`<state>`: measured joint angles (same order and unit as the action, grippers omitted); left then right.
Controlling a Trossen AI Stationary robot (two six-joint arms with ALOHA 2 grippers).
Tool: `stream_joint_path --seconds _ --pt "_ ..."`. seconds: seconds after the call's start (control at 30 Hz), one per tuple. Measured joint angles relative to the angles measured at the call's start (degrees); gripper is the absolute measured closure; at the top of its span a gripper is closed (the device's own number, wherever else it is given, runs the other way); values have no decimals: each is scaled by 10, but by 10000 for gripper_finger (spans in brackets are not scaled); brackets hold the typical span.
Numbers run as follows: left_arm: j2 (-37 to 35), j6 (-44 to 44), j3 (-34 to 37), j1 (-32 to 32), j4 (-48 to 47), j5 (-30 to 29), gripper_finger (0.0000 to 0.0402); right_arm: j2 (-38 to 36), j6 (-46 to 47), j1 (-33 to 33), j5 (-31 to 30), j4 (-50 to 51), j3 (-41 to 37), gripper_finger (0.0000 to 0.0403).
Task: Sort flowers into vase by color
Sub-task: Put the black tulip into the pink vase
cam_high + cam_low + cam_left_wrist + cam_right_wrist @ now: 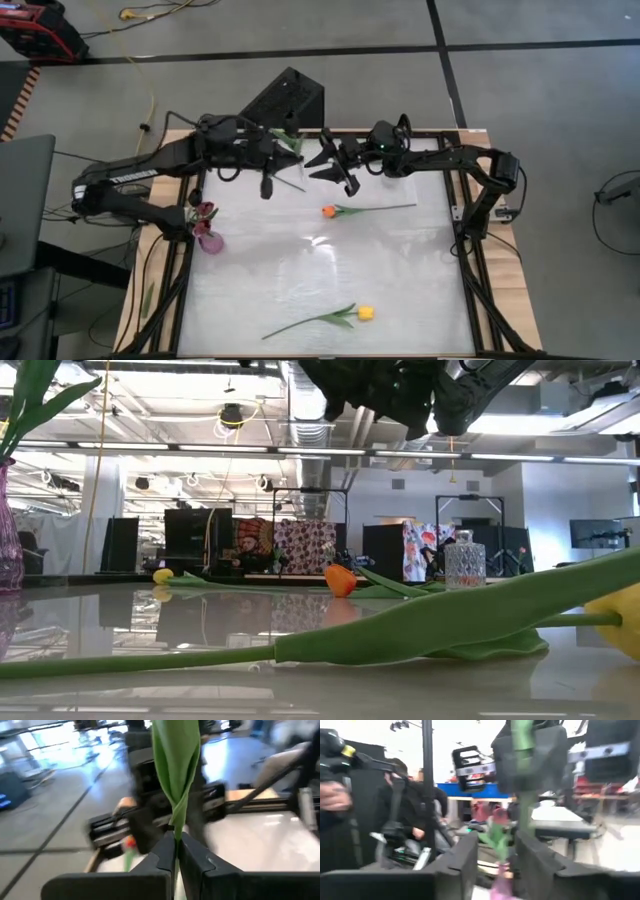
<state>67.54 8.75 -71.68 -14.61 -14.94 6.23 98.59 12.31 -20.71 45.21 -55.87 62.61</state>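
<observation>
L hand [176, 851]: pinched on green stem [176, 775] at table's far edge.
R hand [496, 857]: spread, facing L hand, holds nothing.
Risk: stem slips or bends in handover if R snags it backing off.
Flowers: orange [329, 211] mid-table, yellow [365, 313] near front.
Vase [210, 240]: pink, L edge, holds maroon heads.
Obstacles: none near.

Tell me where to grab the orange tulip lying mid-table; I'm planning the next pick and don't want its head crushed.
Grip the orange tulip on its thin stem, a little way from the head, well clear of the petals. It lies flat on the table, stem running toward the right arm's side, so come straight down from above with the claw's fingers straddling the stem crosswise. The right claw looks open and nearest.
</observation>
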Motion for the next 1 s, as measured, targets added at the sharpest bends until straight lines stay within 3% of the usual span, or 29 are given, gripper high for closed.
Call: stream_joint_path --seconds 0.2,0.33,0.53,1.0 --pt "-85 -31 0 0 -101 -74 401 0 107 -12 93 12 0 178" --pt "-154 -75 0 0 -190 -131 401 0 116 -15 138 63 0 173" --pt "-237 -166 0 0 -309 -226 401 0 55 12 136 158 0 183" --pt "-362 -254 0 6 -440 -231 401 0 37 79 131 184 0 195"
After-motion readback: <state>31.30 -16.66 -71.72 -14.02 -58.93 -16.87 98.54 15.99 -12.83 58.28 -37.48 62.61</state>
